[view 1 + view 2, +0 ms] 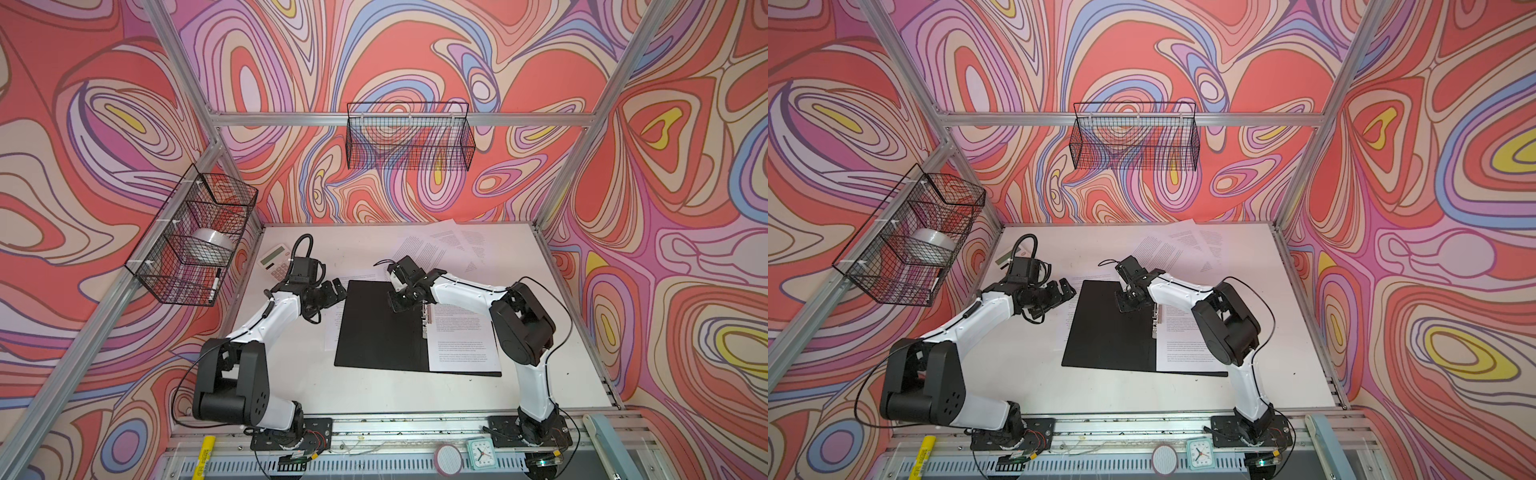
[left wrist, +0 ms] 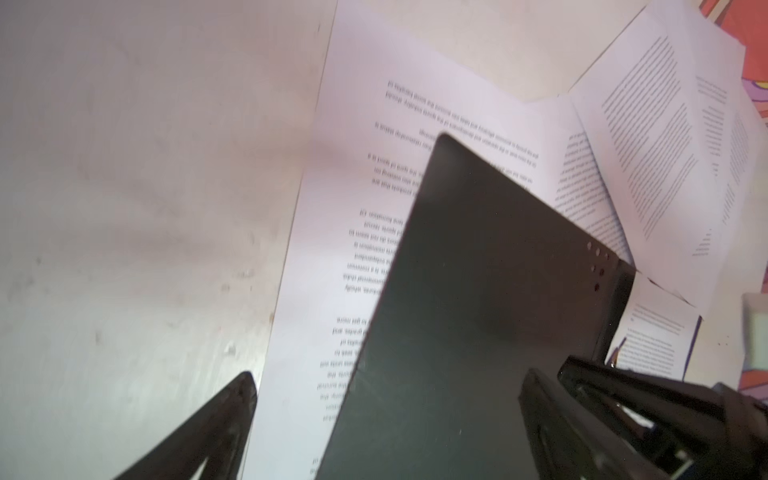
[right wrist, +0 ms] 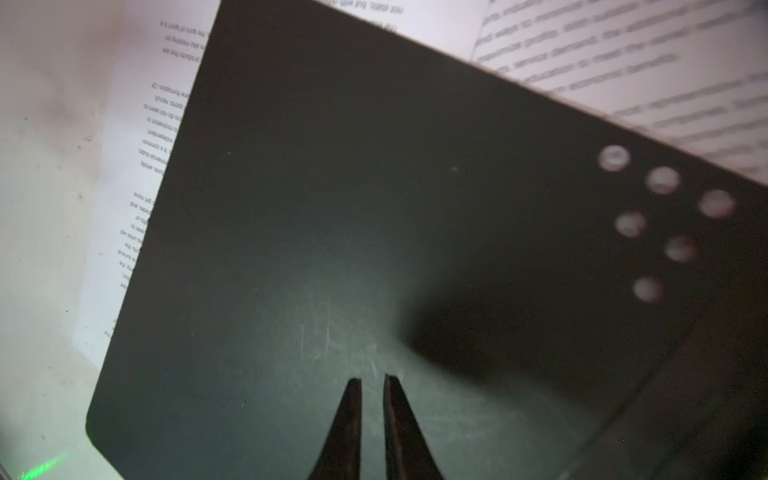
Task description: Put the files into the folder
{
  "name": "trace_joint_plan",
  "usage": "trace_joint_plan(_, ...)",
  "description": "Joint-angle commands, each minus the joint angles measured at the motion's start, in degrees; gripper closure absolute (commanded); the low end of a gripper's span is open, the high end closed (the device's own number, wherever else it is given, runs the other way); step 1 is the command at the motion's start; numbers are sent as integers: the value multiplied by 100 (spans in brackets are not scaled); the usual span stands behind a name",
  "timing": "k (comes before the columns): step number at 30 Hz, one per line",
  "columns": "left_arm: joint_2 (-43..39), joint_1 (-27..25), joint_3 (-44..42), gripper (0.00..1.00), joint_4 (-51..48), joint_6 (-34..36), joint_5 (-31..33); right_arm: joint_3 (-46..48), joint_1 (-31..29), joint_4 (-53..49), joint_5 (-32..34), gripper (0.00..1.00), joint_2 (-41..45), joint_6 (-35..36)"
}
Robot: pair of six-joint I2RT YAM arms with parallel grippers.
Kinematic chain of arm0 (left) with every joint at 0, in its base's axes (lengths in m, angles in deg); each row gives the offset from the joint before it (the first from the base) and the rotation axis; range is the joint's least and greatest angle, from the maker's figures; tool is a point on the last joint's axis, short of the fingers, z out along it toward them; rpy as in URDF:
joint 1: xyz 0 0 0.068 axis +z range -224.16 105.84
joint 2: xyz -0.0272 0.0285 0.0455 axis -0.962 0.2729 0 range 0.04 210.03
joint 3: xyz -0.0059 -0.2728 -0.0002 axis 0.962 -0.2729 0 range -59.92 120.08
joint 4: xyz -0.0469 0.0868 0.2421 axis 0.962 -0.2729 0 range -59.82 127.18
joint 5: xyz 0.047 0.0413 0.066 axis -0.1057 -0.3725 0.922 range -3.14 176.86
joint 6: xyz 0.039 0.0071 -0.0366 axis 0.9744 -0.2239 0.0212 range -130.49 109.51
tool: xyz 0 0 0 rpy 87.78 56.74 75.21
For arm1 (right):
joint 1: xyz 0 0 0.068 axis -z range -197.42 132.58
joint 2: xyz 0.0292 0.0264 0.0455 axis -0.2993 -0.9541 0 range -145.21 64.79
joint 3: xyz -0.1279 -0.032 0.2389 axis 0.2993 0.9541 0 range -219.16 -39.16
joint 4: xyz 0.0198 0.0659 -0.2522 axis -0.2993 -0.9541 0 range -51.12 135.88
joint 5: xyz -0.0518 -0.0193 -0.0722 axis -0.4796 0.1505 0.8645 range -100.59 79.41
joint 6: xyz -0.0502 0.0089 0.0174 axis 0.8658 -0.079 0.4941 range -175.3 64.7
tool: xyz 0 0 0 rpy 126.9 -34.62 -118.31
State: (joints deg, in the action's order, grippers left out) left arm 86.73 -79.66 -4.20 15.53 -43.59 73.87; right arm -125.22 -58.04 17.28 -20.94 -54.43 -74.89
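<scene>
1. Folder (image 1: 378, 332): lies open and flat at the centre of the table (image 1: 374, 395) in both top views, black inside facing up. The metal spine clip (image 1: 425, 322) runs down its middle.

2. Files (image 1: 440, 249): several printed sheets lie fanned and overlapping at the upper right of the table, apart from the folder (image 1: 1108, 332). One further sheet (image 1: 461, 340) lies on the folder's right half, beside the clip. Another sheet (image 2: 353, 166) lies under the left flap, and a strip of it shows along the flap's left and upper edges.

3. Left gripper (image 1: 338, 291): sits just beside the folder's upper left corner. In the left wrist view its jaws are spread wide. Nothing is held between them; only the flap (image 2: 478, 291) and the sheet show below.

4. Right gripper (image 1: 397, 305): is over the upper part of the left flap, close to the clip. In the right wrist view the fingertips (image 3: 353, 395) stand almost together, with a narrow slit between them. Nothing shows in the slit. Contact with the black surface (image 3: 332, 208) cannot be determined.

5. Calculator (image 1: 274, 259): lies at the upper left of the table, behind the left arm.
</scene>
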Motion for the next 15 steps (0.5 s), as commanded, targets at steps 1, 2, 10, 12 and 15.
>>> trace_joint_plan(1, 582, 144, 603, 3, 378, 486, 234, -235, -76, 14, -138, 88, -240, 156)
trace_joint_plan(2, 746, 145, 749, 3, 464, 641, 222, -244, -77, 12, -144, 87, -282, 171)
trace_joint_plan(10, 2258, 481, 2248, 4, 311, 1394, -327, -95, -86, 83, -378, 88, -367, 140)
trace_joint_plan(12, 2659, 549, 2757, 4, -67, 1521, -397, -87, -86, 74, -436, 88, -370, 142)
trace_joint_plan(15, 3105, 619, 3242, 4, -390, 1559, -598, -47, -85, 76, -515, 88, -371, 157)
